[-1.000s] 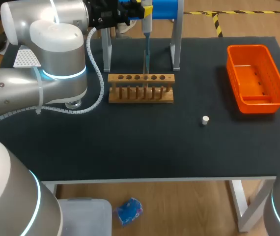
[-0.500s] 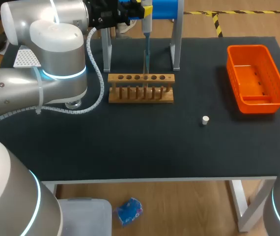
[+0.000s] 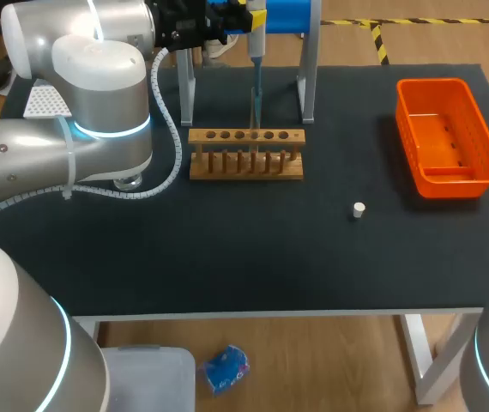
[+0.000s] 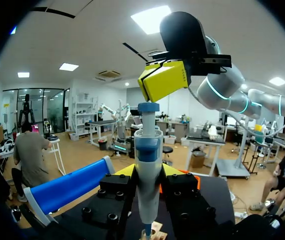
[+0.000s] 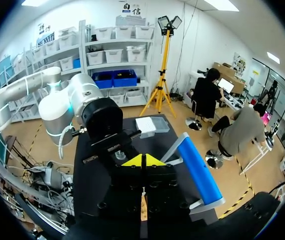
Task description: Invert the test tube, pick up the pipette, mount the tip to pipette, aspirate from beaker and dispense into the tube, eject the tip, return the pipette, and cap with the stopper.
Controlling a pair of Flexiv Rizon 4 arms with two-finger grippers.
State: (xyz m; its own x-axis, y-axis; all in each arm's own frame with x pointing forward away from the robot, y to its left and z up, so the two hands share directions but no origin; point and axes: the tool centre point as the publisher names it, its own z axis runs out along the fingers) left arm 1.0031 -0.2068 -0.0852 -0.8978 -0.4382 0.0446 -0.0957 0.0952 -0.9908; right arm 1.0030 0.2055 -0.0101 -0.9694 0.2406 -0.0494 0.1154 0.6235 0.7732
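Note:
My left gripper (image 3: 243,19) is at the table's far side, shut on the blue and white pipette (image 3: 256,51). The pipette hangs upright, and its thin tip (image 3: 257,107) points down just behind the wooden tube rack (image 3: 246,154). In the left wrist view the pipette (image 4: 147,170) stands between my yellow fingertips (image 4: 124,170). My right gripper (image 4: 163,80) hovers shut just above the pipette's plunger. In its own view the right gripper (image 5: 142,161) is shut, looking down on the left gripper's black body. The white stopper (image 3: 359,209) lies on the mat right of the rack. I cannot make out a tube.
An orange basket (image 3: 444,137) stands at the far right. A stand with a blue bar (image 3: 289,12) straddles the space behind the rack. A white perforated box (image 3: 45,103) sits at the far left behind my left arm (image 3: 99,103).

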